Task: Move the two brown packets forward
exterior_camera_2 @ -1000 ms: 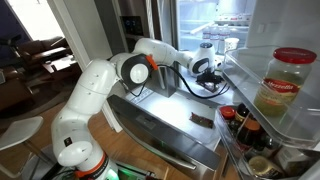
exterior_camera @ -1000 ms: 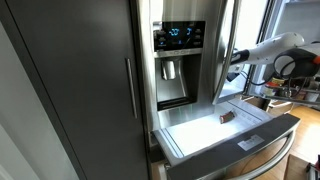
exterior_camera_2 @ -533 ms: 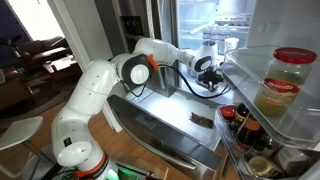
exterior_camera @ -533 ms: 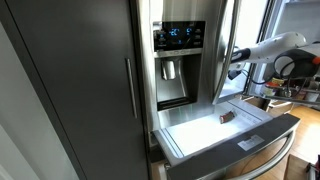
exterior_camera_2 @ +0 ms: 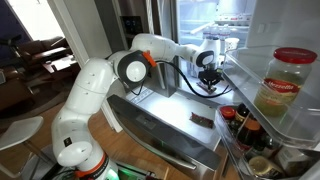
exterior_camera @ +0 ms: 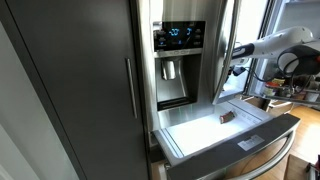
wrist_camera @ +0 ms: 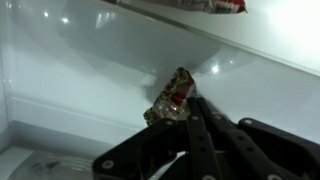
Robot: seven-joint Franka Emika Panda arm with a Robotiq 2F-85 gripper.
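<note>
In the wrist view my gripper (wrist_camera: 187, 108) is shut on a small crinkled brown packet (wrist_camera: 170, 98) with red and gold glints, at the white floor of the fridge. In both exterior views the gripper (exterior_camera_2: 211, 84) (exterior_camera: 237, 70) is inside the open fridge, behind the drawer (exterior_camera_2: 160, 122). A second brown packet (exterior_camera_2: 201, 120) (exterior_camera: 228, 118) lies flat on the drawer's pale floor, below and in front of the gripper. The held packet is hard to make out in the exterior views.
The silver fridge door with its dispenser panel (exterior_camera: 178, 60) stands beside the drawer (exterior_camera: 190, 150). The open door shelf holds a large jar (exterior_camera_2: 283, 88) and bottles (exterior_camera_2: 240, 125). A glass shelf edge (wrist_camera: 200, 25) runs above the gripper.
The jaws have closed on the packet. The gripper has moved a little, mostly level, inside the fridge. The packet lying on the drawer has not moved.
</note>
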